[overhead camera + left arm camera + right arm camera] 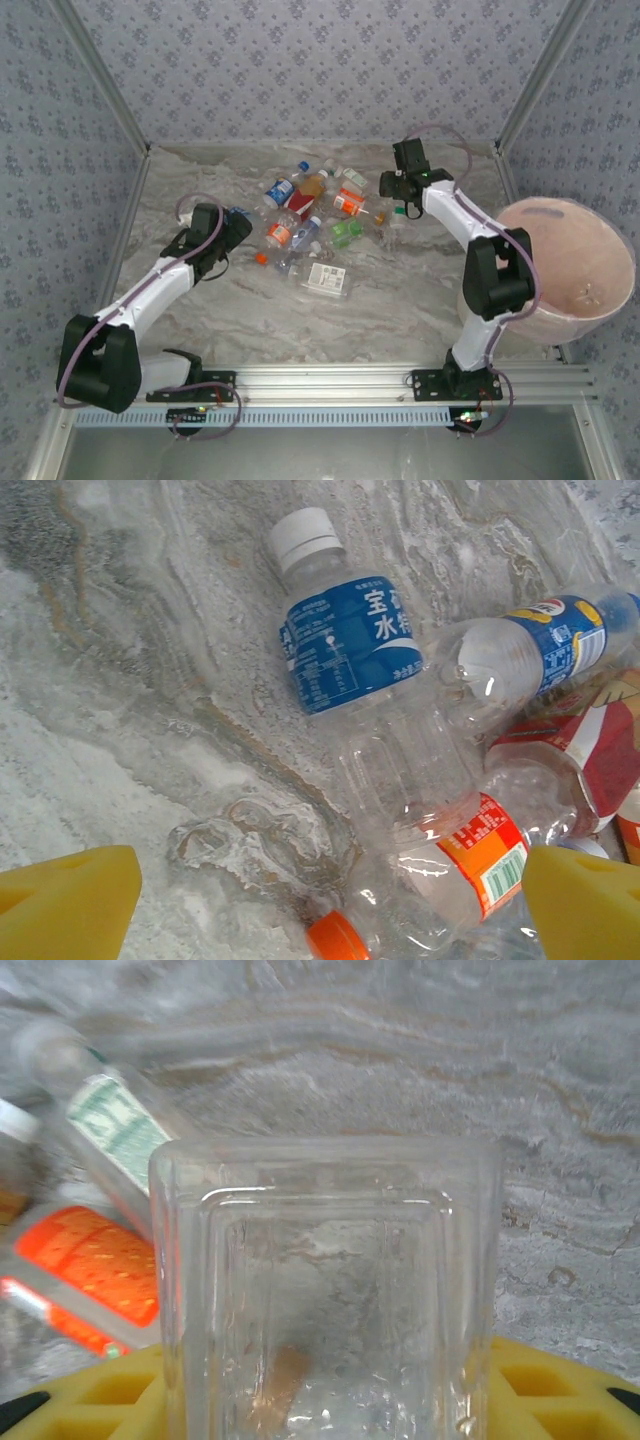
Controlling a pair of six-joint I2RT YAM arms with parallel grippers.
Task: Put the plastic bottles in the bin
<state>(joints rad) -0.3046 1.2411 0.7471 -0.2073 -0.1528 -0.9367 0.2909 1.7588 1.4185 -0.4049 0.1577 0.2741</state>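
Closest to the right wrist lens is a clear square-bottomed bottle, seen base-on, and the right hand is pinching it, with yellow pads pressed against its lower sides. Whether it is off the tabletop I cannot tell. From above, this hand sits at the far right edge of the heap of plastic bottles, well apart from the bin, which stands at the right side of the tabletop beside the right arm's base.

On the heap's left edge the left hand is spread wide and grips nothing. An orange-labelled bottle with an orange cap lies on its side between the two fingertips, nearer the right one. Just beyond it lies a blue-labelled bottle with a white cap.

By my reading the job is barely begun. The bin's pink inside looks nearly bare, with only a small scrap on its floor that is too small to name, while a dozen or so bottles lie clustered mid-tabletop. One bottle appears secured and would need carrying rightward over the rim. The rest remain to be picked up.
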